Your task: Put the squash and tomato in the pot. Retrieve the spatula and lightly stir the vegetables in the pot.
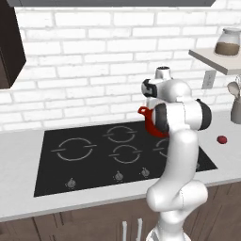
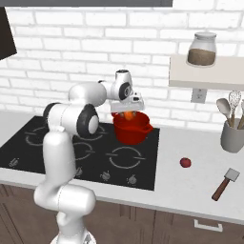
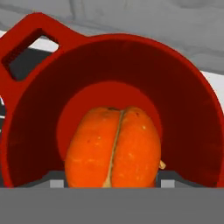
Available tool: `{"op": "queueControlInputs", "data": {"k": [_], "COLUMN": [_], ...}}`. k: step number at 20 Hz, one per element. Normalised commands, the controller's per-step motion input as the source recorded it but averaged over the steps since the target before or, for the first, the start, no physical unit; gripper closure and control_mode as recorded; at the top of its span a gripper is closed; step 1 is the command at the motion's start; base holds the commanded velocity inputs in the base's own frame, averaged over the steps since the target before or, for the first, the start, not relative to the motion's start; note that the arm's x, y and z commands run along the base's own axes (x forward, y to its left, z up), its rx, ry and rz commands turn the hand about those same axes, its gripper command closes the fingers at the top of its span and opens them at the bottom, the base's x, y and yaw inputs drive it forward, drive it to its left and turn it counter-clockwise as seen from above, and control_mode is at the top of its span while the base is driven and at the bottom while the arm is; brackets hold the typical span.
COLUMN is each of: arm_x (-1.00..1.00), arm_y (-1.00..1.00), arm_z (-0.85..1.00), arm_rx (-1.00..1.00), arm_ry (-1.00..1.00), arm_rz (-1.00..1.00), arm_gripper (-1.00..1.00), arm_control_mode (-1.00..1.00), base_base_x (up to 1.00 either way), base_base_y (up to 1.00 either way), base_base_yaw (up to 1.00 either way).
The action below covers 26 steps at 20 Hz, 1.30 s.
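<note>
My gripper (image 2: 127, 113) hangs just over the bright red pot (image 2: 136, 129) on the back right burner, shut on the orange squash (image 2: 127, 116). In the hand view the ribbed squash (image 3: 114, 146) sits between the fingers, with the pot's (image 3: 188, 109) open inside right behind it and one loop handle at the upper left. The small dark red tomato (image 2: 185, 163) lies on the counter to the right of the cooktop, also seen as tomato (image 1: 221, 140). A spatula (image 2: 225, 183) with a brown handle lies near the counter's front right. My arm hides most of the pot (image 1: 150, 123) in the left base view.
The black cooktop (image 1: 94, 155) has knobs along its front edge. A grey utensil holder (image 2: 232, 136) with several tools stands at the right by the wall. Above it a shelf (image 2: 209, 78) carries a glass jar (image 2: 202, 49). A dark cabinet (image 1: 9, 47) hangs at the upper left.
</note>
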Motion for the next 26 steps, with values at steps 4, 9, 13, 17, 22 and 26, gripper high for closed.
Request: {"op": "queueControlInputs", "data": {"k": [4, 9, 13, 17, 22, 26], "arm_x": [0.37, 0.4, 0.18, 0.05, -0.15, -0.45], "arm_y": [-0.31, -0.01, 0.0, 0.0, 0.0, 0.0], "arm_z": [-0.4, -0.44, -0.3, -0.15, 0.12, 0.29], "arm_rx": [0.0, 0.0, 0.0, 0.0, 0.01, 0.0], "arm_ry": [0.0, 0.01, 0.0, 0.0, -0.03, -0.09], "arm_rz": [0.0, 0.0, 0.0, 0.0, 0.0, -0.01], "arm_gripper": [1.0, 1.0, -1.0, -1.0, -1.0, -1.0], "arm_control_mode": [-1.0, -1.0, -1.0, -1.0, -1.0, -1.0], "base_base_x": [0.0, 0.0, 0.0, 0.0, 0.0, 0.0], "base_base_y": [0.0, 0.0, 0.0, 0.0, 0.0, 0.0], "base_base_yaw": [0.0, 0.0, 0.0, 0.0, 0.0, 0.0]}}
